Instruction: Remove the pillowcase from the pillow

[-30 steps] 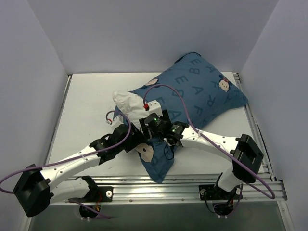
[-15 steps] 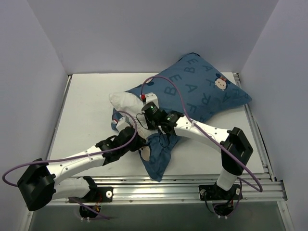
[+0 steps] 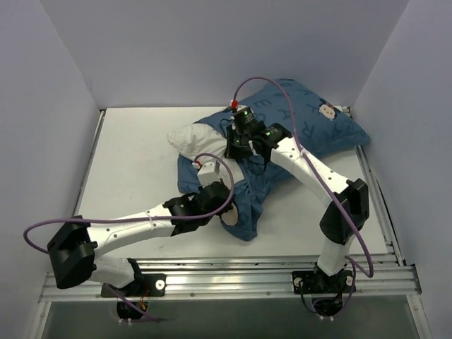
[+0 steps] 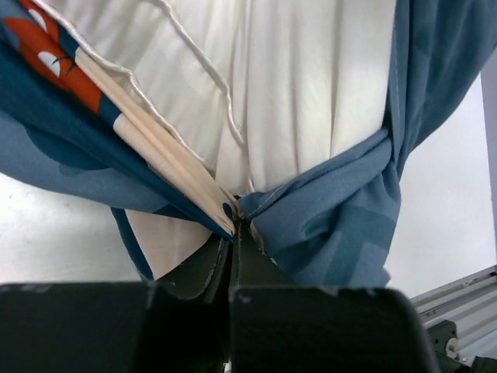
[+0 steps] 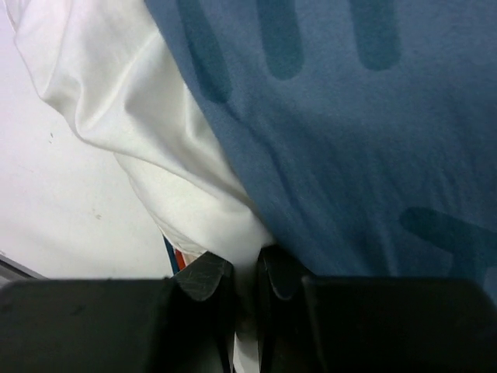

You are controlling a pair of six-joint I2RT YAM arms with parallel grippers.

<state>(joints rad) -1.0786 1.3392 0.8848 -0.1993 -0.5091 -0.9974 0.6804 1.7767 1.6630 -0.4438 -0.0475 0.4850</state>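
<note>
my left gripper pinching the blue printed cloth pillowcase just beside the plump white pillow, my right gripper pinching that pillow

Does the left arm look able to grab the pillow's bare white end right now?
Probably not: the left gripper is shut on the pillowcase, so it must let go first. That end of the pillow lies uncovered.
</note>
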